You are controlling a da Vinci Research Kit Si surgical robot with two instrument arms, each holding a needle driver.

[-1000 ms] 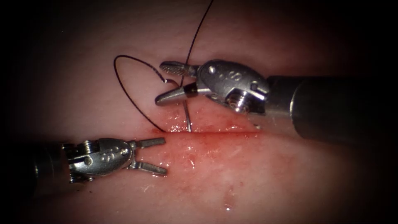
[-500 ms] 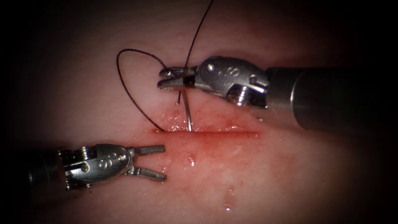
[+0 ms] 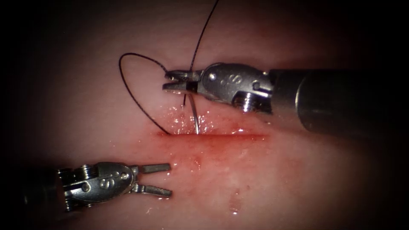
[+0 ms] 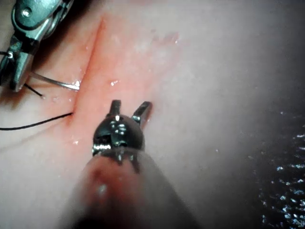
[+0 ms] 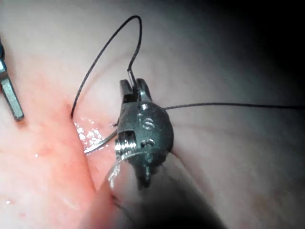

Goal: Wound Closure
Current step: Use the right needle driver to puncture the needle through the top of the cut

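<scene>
My right tool (image 3: 166, 81) comes in from the right above the cut (image 3: 230, 136), jaws shut on the needle (image 3: 194, 113) near its tail end. The needle's shaft runs down from the jaws and enters the tissue (image 3: 255, 183) at the cut's upper edge, towards its left end. Dark thread (image 3: 128, 91) loops left from the jaws and goes down into the cut's left end; another strand rises out of the picture. The right wrist view shows the same grip (image 5: 133, 85) on the needle (image 5: 100, 143). My left tool (image 3: 170, 179) lies below the cut, jaws open and holding nothing (image 4: 129, 106).
Red fluid wets the tissue around the cut, with glistening spots (image 3: 187, 121) beside the needle's entry. The thread loop (image 5: 102, 47) lies on pale tissue above the cut. The left tool's jaw (image 5: 12, 102) shows beside the cut in the right wrist view.
The right tool's jaws, open around the needle's tail a second ago, have shut on it. The left tool has drifted down, away from the cut, its jaws a little narrower.
</scene>
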